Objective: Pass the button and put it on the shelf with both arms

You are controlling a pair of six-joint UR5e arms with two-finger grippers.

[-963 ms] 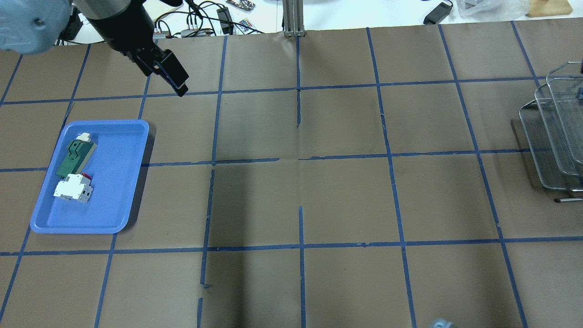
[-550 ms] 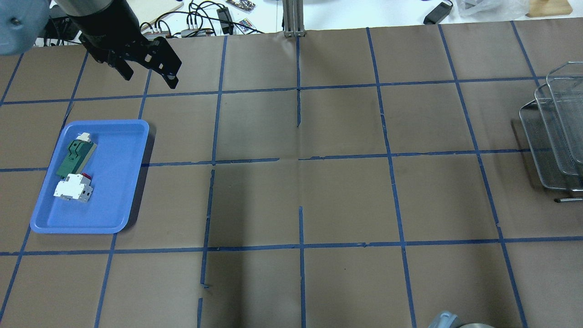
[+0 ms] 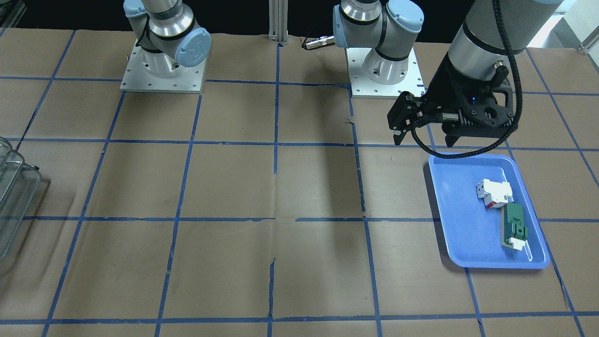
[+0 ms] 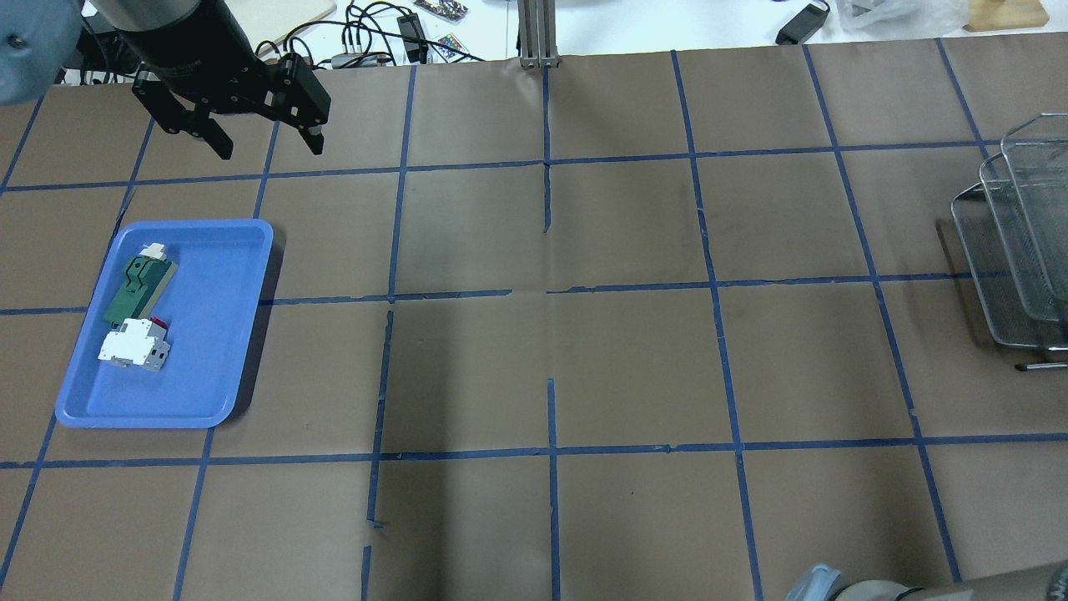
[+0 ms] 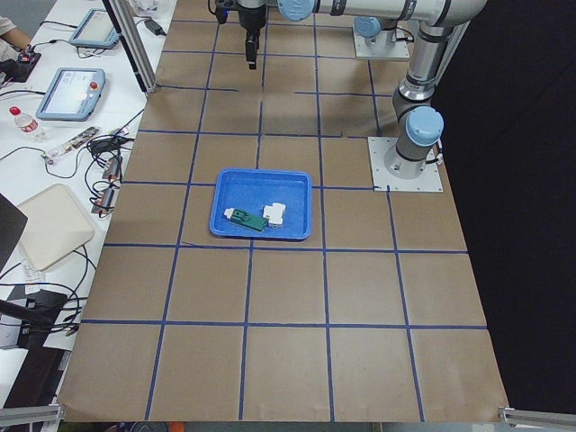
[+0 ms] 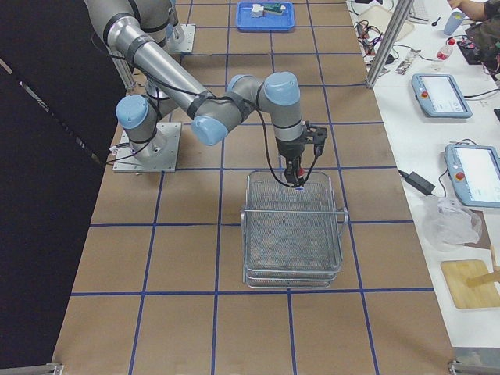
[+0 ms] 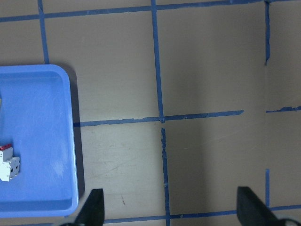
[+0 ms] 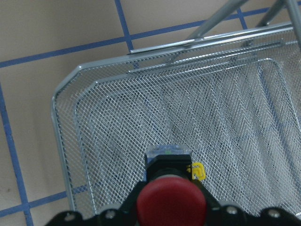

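Right gripper (image 6: 298,175): clamps the button (image 8: 171,201) between its fingers. Hangs pointing down over the shelf (image 6: 293,234), at the end of the rack nearer the table's middle.

Button: faces the wrist camera with its red cap, black collar just behind, blue-and-clear block pointing at the mesh. Carries a small yellow tab (image 8: 197,170) on one side. Sits inside the wire rim, over the top tier as seen from the right-hand side view. Cannot tell whether touching the mesh or clear of it.

Shelf: stands at the table's end on the robot's right, three mesh tiers stepped one above the other. Runs partly out of the overhead view.

Left gripper (image 4: 270,148): fingers (image 7: 91,209) spread wide, nothing between them. Hangs high over the table (image 4: 634,359), near the blue tray (image 4: 225,334) but off to its side; looks down on the tray's edge and bare brown paper with blue tape lines.

Blue tray: lies flat on the robot's left half of the table, well apart from the shelf. Holds a white-and-red block (image 4: 133,345) and a green-and-white part (image 4: 138,280), just beside each other along one long side.
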